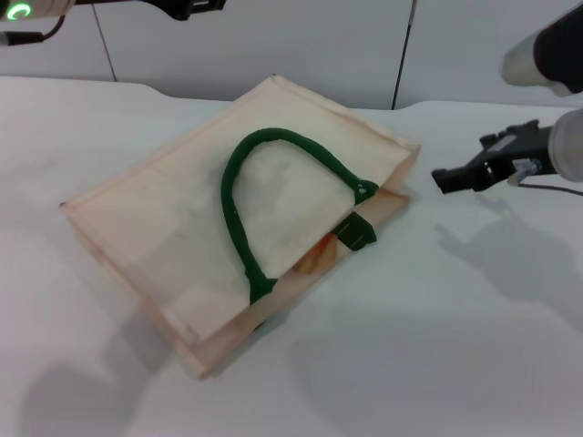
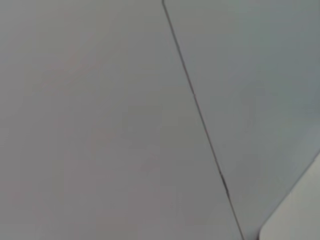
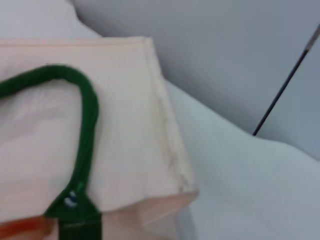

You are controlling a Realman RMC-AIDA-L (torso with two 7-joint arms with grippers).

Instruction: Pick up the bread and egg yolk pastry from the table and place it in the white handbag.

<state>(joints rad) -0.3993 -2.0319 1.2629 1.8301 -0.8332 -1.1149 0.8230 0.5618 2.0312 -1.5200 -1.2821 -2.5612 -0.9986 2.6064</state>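
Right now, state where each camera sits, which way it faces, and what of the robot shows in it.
Head view: high on the robot, looking forward and down at the white handbag lying flat on the table; the right gripper hovers beside the bag's mouth, the left arm sits at the top edge.
Left wrist view: faces only a plain wall; no robot parts show.
Right wrist view: looks at the bag's corner and green handle; no fingers show.
Shared: head and right wrist views both show the handbag and an orange-red bit at its mouth.
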